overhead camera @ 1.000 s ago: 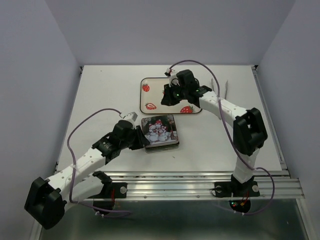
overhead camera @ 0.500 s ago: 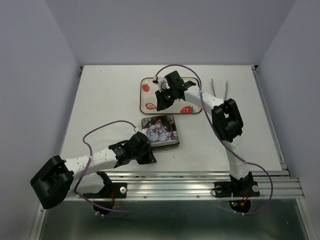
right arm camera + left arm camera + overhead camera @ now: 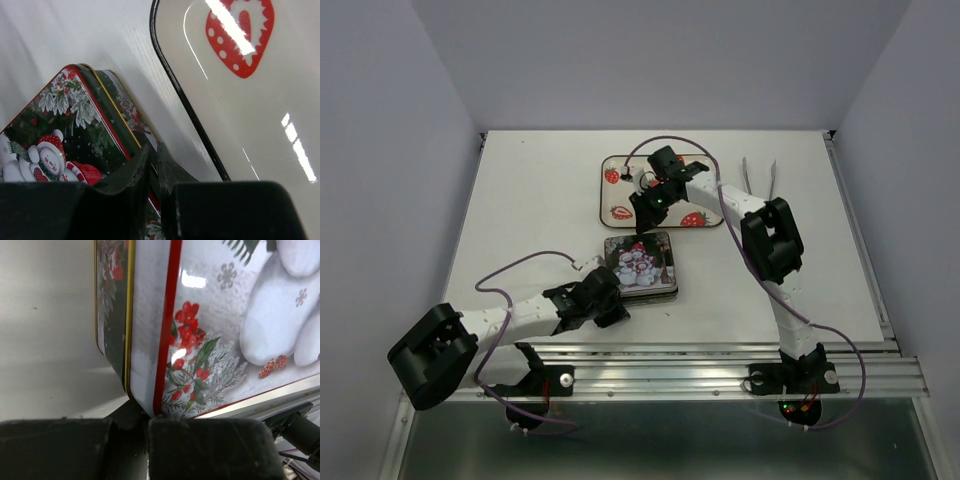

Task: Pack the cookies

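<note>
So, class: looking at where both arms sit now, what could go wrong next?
The left jaws, shut, sit right at the tin's near corner; a forward move could shove it askew. The right jaws hang low near the strawberry plate's rim; a sideways swing could clip it.

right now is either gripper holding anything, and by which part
Nothing is held. The left gripper is shut at a corner of the tin, not clamped on it; the right gripper is shut and empty near the plate.
</note>
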Action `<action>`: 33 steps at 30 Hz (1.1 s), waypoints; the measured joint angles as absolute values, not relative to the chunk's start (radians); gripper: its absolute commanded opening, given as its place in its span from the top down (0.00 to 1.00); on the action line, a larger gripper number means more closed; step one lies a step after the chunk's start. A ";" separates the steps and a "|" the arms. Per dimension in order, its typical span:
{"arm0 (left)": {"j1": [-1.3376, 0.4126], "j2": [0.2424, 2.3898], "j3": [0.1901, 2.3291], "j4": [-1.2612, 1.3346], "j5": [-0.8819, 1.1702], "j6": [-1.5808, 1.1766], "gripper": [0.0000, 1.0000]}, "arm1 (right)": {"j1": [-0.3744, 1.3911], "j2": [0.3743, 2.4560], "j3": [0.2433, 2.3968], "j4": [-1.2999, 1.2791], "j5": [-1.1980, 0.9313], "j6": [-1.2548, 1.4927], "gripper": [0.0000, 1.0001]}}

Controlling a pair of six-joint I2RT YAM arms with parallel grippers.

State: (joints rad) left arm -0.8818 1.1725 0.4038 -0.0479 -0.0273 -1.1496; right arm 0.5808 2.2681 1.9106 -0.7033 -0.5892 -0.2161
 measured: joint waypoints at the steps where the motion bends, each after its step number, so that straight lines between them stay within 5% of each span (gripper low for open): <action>1: -0.882 1.172 0.404 -0.050 -0.031 -1.153 0.98 | 0.582 2.268 1.911 -0.710 -0.596 -0.234 0.85; 33: -0.839 1.311 0.530 -0.080 -0.132 -1.050 0.99 | 0.588 2.232 1.895 -0.815 -0.801 -0.449 0.87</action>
